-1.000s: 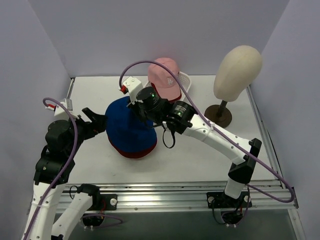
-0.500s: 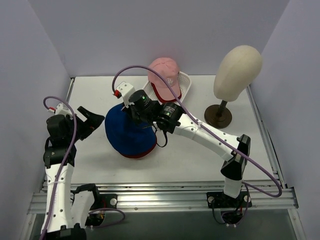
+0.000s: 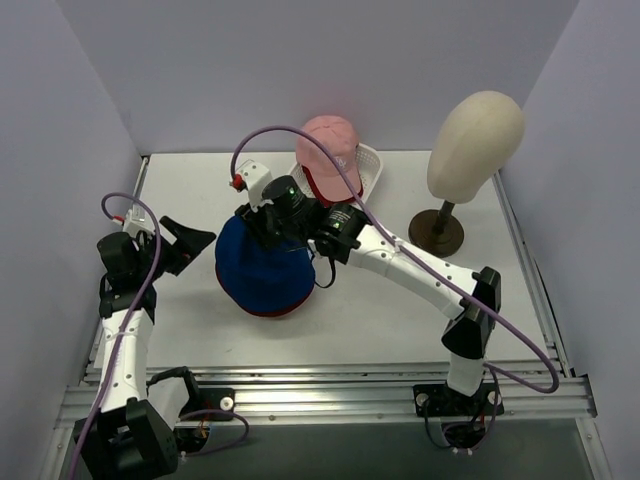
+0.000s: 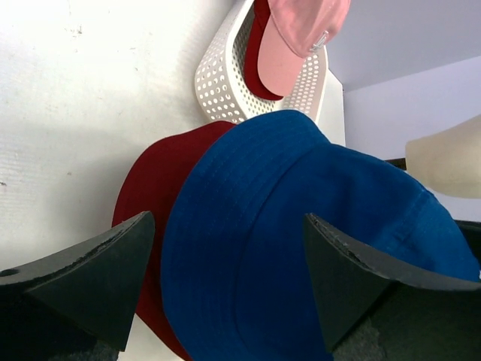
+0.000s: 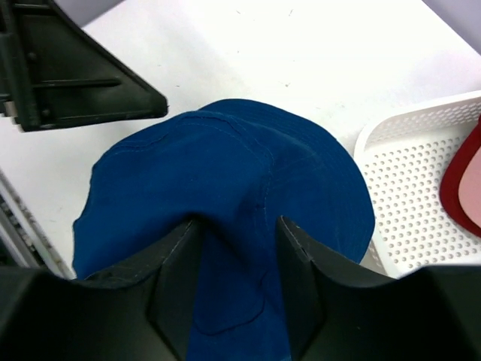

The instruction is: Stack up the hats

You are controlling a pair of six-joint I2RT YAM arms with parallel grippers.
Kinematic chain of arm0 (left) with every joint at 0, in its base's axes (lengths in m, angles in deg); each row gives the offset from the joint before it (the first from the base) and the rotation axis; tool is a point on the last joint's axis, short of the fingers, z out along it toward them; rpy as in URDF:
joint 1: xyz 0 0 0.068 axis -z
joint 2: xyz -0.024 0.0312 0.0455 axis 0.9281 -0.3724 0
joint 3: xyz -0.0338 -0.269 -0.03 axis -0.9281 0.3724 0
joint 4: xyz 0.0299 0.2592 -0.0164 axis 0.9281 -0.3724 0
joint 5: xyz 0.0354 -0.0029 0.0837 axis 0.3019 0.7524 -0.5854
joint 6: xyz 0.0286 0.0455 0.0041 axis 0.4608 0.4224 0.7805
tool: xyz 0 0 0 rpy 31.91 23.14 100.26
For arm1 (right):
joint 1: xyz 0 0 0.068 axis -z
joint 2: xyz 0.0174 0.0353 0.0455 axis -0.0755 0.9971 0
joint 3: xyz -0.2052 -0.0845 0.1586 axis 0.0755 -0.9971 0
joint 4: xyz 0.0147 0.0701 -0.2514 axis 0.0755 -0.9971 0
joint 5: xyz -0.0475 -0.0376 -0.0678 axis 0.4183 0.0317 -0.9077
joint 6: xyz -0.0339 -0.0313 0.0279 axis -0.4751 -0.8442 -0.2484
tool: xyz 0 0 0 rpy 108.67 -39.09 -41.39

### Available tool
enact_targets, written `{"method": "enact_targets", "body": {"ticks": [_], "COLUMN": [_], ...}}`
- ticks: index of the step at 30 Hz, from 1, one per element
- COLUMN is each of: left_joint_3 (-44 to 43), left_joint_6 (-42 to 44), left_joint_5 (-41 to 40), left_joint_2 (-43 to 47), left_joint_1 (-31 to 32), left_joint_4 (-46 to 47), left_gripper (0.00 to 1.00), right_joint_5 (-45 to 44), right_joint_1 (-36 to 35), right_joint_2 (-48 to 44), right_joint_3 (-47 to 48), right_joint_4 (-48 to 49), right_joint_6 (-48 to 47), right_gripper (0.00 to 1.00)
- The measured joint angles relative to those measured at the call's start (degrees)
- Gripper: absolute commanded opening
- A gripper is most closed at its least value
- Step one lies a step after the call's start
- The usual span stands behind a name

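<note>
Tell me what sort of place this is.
Probably a robotics lab test cell: plain panel walls box in a white table, robot arms are bolted to its metal rail, and a mannequin head stands as a prop.

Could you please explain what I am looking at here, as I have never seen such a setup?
These are two robot arms bolted at the near edge of a white table. One picture looks down from above; the other two come from a camera on each wrist, so the dark fingers in them are that arm's own. A blue bucket hat lies on a dark red cap; behind, a pink cap rests on a white perforated basket, and a cream mannequin head stands to the right. The left end effector is open and empty beside the stack. The right end effector has its fingers apart astride the blue hat's crown, apparently gripping nothing.
</note>
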Motion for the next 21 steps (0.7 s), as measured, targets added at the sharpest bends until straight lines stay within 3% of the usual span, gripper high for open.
{"method": "enact_targets", "body": {"ticks": [6, 15, 21], "left_joint_3": [3.1, 8.4, 9.6], "left_joint_6": [-2.2, -7.6, -9.7], "left_joint_5": [-0.1, 0.9, 1.7], "left_joint_2": [-1.4, -7.4, -9.1], "left_joint_1": [0.0, 0.0, 0.3], "left_joint_4": [6.4, 17.2, 23.5], "left_gripper": [0.87, 0.84, 0.82], "right_joint_5": [5.0, 6.3, 5.9], "right_joint_1": [1.5, 11.4, 13.4], "right_joint_2": [-9.2, -31.5, -34.6], "right_joint_3": [-9.6, -36.4, -47.3], "right_joint_4": [5.4, 22.9, 29.5], "right_joint_6": [3.7, 19.3, 27.2], "right_gripper": [0.46, 0.50, 0.49]}}
